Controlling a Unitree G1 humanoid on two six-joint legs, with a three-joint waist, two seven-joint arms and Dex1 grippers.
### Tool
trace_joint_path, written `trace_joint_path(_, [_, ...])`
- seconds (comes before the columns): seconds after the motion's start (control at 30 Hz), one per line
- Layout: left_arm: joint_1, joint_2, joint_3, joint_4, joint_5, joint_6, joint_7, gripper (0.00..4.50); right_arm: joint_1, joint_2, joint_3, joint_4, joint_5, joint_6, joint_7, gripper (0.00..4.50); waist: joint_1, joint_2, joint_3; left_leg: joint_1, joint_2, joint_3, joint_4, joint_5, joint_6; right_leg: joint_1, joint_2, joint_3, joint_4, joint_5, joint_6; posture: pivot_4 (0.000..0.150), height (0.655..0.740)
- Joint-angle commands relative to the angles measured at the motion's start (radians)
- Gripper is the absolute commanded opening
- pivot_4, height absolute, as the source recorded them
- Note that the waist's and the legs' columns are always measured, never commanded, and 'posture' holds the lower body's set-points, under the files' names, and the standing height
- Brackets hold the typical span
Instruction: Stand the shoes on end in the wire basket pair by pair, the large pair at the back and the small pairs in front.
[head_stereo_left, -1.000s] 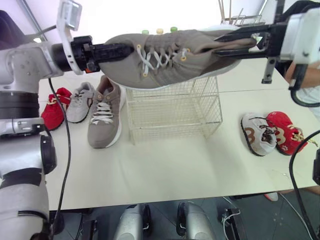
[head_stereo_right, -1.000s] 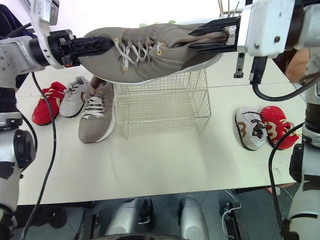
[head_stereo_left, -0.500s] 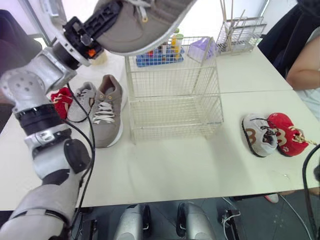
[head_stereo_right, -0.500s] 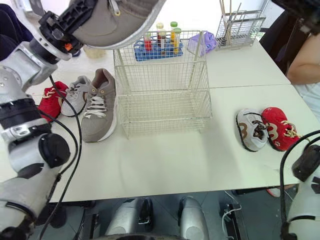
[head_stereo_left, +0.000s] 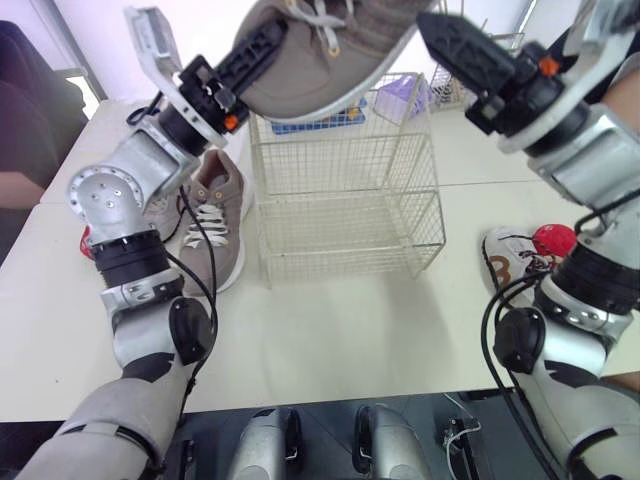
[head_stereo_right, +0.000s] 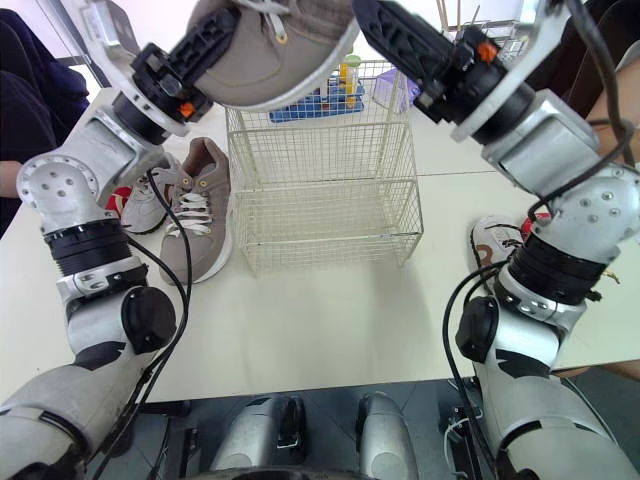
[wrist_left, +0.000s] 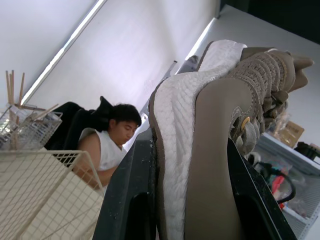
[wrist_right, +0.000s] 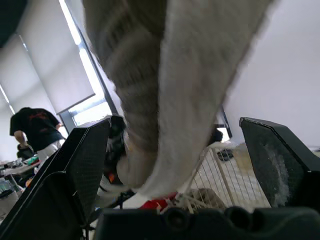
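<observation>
1. The left end effector (head_stereo_left: 255, 50) is pinching one end of the large shoe (head_stereo_left: 330, 45), with one finger on the white sole and the other on the upper.
2. The right end effector (head_stereo_left: 465, 50) is standing spread open just beside the shoe's free end. In the right wrist view the shoe is hanging between the parted fingers (wrist_right: 75, 165), and no contact is showing.
3. Change: one second ago both end effectors were holding the shoe level over the basket (head_stereo_left: 345, 200). The left one alone is now carrying it, raised and tipped steeply.
4. Meaning, as a judgement: the shoe is being turned toward an on-end attitude, and the right end effector is waiting to steady or guide it.
5. The basket is standing directly below both end effectors and is holding no shoes, so no pair is placed yet.
6. The mate (head_stereo_left: 210, 230) is lying on the desk (head_stereo_left: 350, 330), below the left end effector and just beside the basket.
7. A grey shoe (head_stereo_left: 510, 262) and a red shoe (head_stereo_left: 552, 240) are lying well below the right end effector, apart from the basket.
</observation>
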Motion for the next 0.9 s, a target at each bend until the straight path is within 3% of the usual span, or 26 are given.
trace_joint_path(0.03, [-0.004,0.012,-0.025,-0.061,-0.019,-0.035,-0.015,0.79,-0.045,-0.003,0.008,0.005,0.023,-0.059,0.005,4.44,0.0,0.0,0.0,0.0,0.0,0.0,0.0,0.0,0.0,0.0,0.0,0.0,0.0,0.0,0.0,0.15,0.74])
trace_joint_path(0.9, [0.105,0.03,-0.094,-0.149,-0.11,-0.04,0.055,0.79,-0.198,-0.053,0.065,0.227,-0.031,-0.202,0.105,4.44,-0.004,0.0,0.0,-0.001,0.001,0.0,-0.001,0.0,0.0,-0.001,0.001,0.0,-0.001,0.0,0.0,0.15,0.74])
